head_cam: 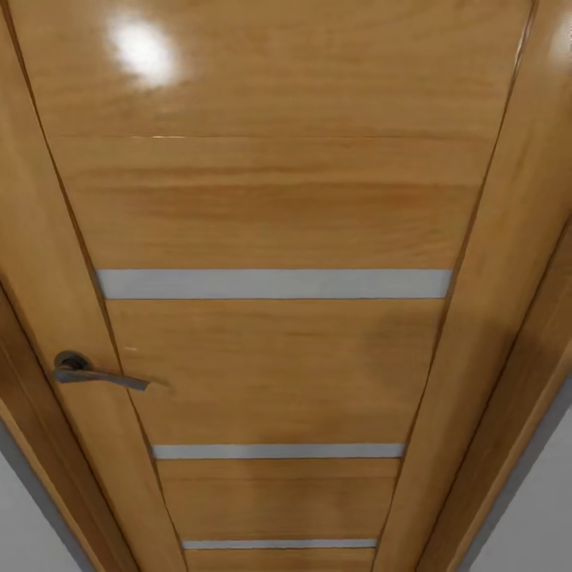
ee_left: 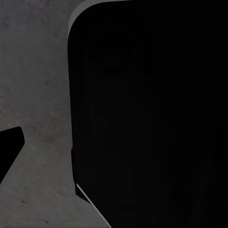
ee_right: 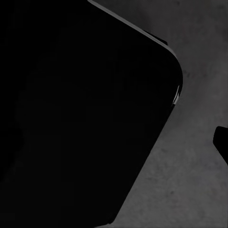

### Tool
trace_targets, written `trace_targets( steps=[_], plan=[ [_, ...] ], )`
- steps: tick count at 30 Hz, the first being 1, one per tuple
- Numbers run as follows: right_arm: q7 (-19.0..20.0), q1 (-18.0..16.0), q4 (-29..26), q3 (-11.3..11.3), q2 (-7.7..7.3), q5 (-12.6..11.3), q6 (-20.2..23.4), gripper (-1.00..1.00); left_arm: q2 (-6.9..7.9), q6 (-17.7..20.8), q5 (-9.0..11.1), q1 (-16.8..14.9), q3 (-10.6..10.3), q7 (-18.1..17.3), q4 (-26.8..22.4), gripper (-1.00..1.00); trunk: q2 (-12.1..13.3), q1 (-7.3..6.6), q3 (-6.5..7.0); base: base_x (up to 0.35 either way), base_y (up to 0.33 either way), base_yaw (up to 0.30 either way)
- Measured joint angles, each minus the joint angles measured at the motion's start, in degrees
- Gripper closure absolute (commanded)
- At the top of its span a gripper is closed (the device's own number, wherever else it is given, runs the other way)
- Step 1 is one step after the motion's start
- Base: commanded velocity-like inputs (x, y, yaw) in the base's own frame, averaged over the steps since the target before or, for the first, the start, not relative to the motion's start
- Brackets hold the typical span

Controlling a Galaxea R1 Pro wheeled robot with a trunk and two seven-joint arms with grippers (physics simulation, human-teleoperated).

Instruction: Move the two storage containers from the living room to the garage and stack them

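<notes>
While we face a closed wooden door (head_cam: pixel 274 199) with its handle (head_cam: pixel 95 375), probably in transit, no containers appear; we cannot tell either hand's grip above grey concrete floor (ee_left: pixel 33 71).

A big black body panel (ee_left: pixel 152 123) with a rounded corner and a thin pale edge shows against the grey speckled floor (ee_left: pixel 38 85); the right wrist view shows a matching black rounded panel (ee_right: pixel 80 114) with a pale glint at its corner
</notes>
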Motion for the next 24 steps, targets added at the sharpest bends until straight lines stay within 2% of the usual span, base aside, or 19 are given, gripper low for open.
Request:
trace_targets(
  steps=[8,16,24],
  plan=[
    [-0.1,0.0,0.0,0.0,0.0,0.0,0.0,-1.0,0.0,0.0,0.0,0.0,0.0,0.1,0.0,-1.0,0.0,0.01,0.0,-0.051,0.107,-0.003],
    [0.0,0.0,0.0,0.0,0.0,0.0,0.0,-1.0,0.0,0.0,0.0,0.0,0.0,0.2,0.0,-1.0,0.0,0.02,0.0,-0.145,0.017,0.0],
    [0.0,0.0,0.0,0.0,0.0,0.0,0.0,-1.0,0.0,0.0,0.0,0.0,0.0,0.2,0.0,-1.0,0.0,0.0,0.0,-0.019,0.0,0.0]
  ],
)
